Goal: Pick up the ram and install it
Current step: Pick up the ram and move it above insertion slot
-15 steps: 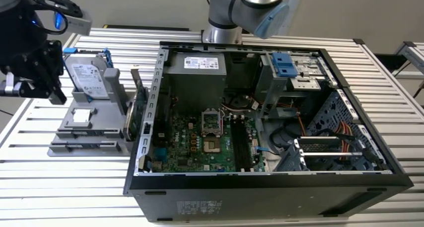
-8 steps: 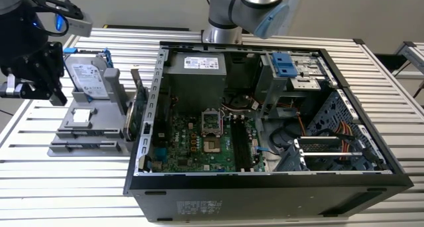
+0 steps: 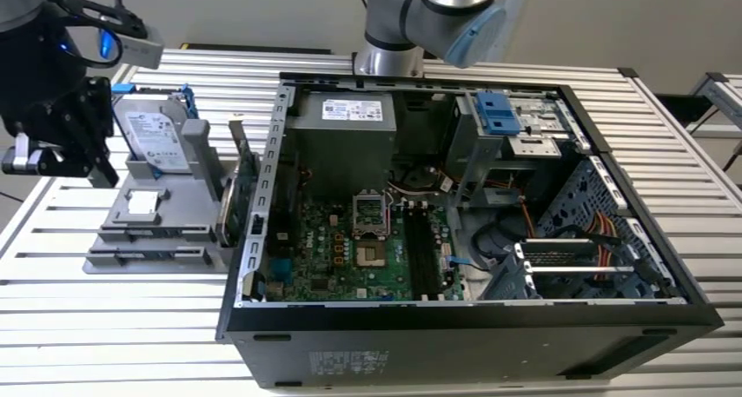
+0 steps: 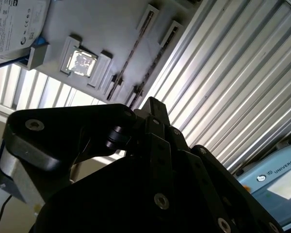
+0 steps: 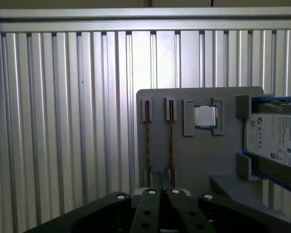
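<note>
Over the table (image 5: 63, 121), near the edge of the grey tray (image 5: 199, 165), the claw (image 5: 163, 194) is seen drawn narrow, with nothing gripped. The ram (image 5: 148, 145) is stood on edge in a tray slot, with a second stick (image 5: 170, 145) just beside it. Because the sticks are thin and closely paired, the neighbour could be snagged, or the ram tilted, by an off-centre approach.

1. We've got an open desktop tower case (image 3: 464, 336) lying on its side on a ribbed metal table (image 3: 116, 327). The green motherboard (image 3: 347, 258) faces up, with the power supply (image 3: 342, 141) at the far end.
2. Just beside it, on the exterior view's left, sits a grey parts holder (image 3: 151, 236).
3. That holder carries a silver hard drive (image 3: 151, 136) with blue rails, propped upright, and a CPU (image 5: 204, 117) lying flat in its own recess.
</note>
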You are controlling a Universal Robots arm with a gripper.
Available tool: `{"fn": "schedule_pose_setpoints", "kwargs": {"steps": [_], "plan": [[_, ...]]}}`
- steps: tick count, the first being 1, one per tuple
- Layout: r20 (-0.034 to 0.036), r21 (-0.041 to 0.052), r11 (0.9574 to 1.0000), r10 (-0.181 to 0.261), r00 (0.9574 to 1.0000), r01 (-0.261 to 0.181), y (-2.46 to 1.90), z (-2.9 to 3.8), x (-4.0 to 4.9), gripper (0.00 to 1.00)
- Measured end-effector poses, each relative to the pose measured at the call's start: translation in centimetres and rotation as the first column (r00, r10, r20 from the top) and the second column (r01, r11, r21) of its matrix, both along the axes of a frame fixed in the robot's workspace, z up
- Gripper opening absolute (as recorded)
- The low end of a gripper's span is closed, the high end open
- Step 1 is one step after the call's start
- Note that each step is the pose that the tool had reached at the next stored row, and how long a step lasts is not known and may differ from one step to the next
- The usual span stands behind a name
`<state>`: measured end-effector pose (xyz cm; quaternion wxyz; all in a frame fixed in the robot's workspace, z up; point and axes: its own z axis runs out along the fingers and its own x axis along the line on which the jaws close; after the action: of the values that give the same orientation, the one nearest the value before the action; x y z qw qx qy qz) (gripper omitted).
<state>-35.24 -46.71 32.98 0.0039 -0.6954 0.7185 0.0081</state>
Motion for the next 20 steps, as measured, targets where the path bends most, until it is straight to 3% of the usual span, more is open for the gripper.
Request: {"fn": "schedule_pose_setpoints", "kwargs": {"steps": [14,20], "plan": [[0.0005,-0.0021,1.0,0.0,1.0,0.0,0.01,-0.96,0.0,0.0],[0.0006,-0.0021,1.0,0.0,1.0,0.0,0.01,-0.98,0.0,0.0]]}}
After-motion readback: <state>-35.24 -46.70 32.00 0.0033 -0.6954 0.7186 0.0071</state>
